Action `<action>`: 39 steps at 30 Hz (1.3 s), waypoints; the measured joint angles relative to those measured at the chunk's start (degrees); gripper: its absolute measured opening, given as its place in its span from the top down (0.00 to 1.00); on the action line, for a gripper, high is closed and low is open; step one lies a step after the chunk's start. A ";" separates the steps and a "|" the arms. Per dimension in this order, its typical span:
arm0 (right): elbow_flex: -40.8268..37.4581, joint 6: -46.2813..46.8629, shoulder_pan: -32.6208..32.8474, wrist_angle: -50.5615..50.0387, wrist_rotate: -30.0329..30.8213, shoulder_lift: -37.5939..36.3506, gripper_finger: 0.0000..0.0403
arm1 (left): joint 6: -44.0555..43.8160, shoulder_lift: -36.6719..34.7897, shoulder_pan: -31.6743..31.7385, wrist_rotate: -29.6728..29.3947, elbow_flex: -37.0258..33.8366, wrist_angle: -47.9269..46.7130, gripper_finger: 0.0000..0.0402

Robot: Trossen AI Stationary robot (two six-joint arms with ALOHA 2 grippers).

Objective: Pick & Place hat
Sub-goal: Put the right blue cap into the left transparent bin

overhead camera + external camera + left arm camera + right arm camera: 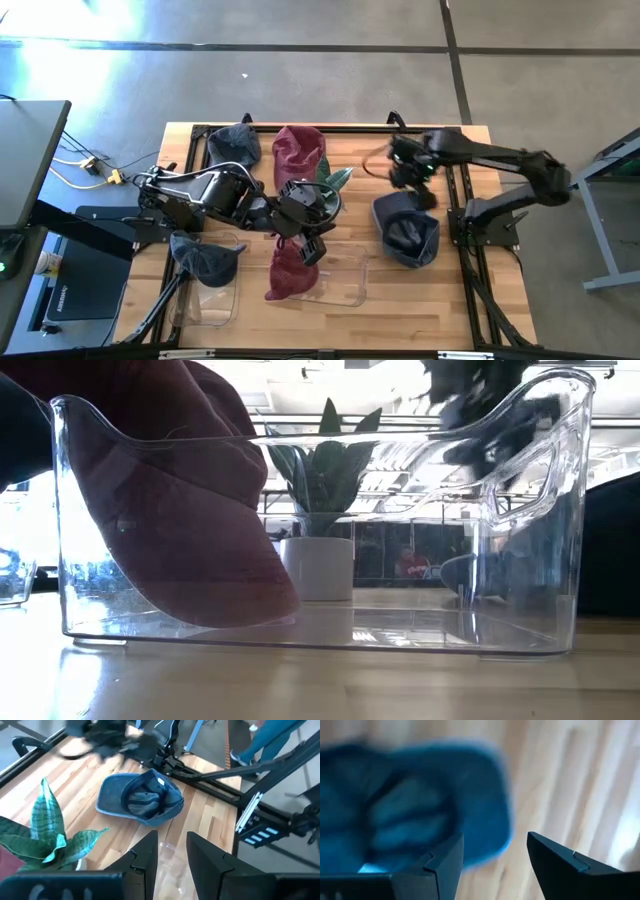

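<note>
On the wooden counter (440, 300) several hats lie in different places. A maroon hat (287, 272) hangs over the rim of a clear plastic bin (340, 283) near the front edge of the counter, partly inside it; in the low view the same maroon hat (180, 510) fills one side of the bin (520, 610) and touches its floor. The left gripper (306, 240) is high above this hat, and its fingers (145, 857) stand apart with nothing between them, so they are open. A second maroon hat (299, 152) lies at the back of the counter, beside a dark grey hat (234, 146). Another dark hat (205, 260) rests in a smaller clear bin (210, 300) at the left side. A blue hat (408, 230) lies upside down on the counter at the right side, in front of the right gripper (405, 178); the left wrist view shows the blue hat (140, 800) with its inside turned upward. The right gripper hovers over the counter, and its fingers (440, 865) are open and hold nothing. A small plant (335, 180) in a white pot stands between the two arms, near the middle of the counter.
</note>
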 joint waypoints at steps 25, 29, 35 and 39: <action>-15.27 44.67 47.23 19.05 -4.07 -5.98 0.60 | 8.83 0.04 0.00 2.72 0.00 -0.11 0.76; -18.03 49.05 46.86 21.51 -0.89 -5.98 0.79 | 8.51 0.04 0.00 3.74 0.00 -0.07 0.76; -14.22 54.05 44.67 22.12 -7.14 -5.98 0.95 | 8.66 0.04 0.00 4.10 0.00 0.16 0.76; -9.34 58.24 40.24 22.56 -10.60 -5.98 0.91 | 8.76 0.04 0.00 4.10 0.00 0.67 0.76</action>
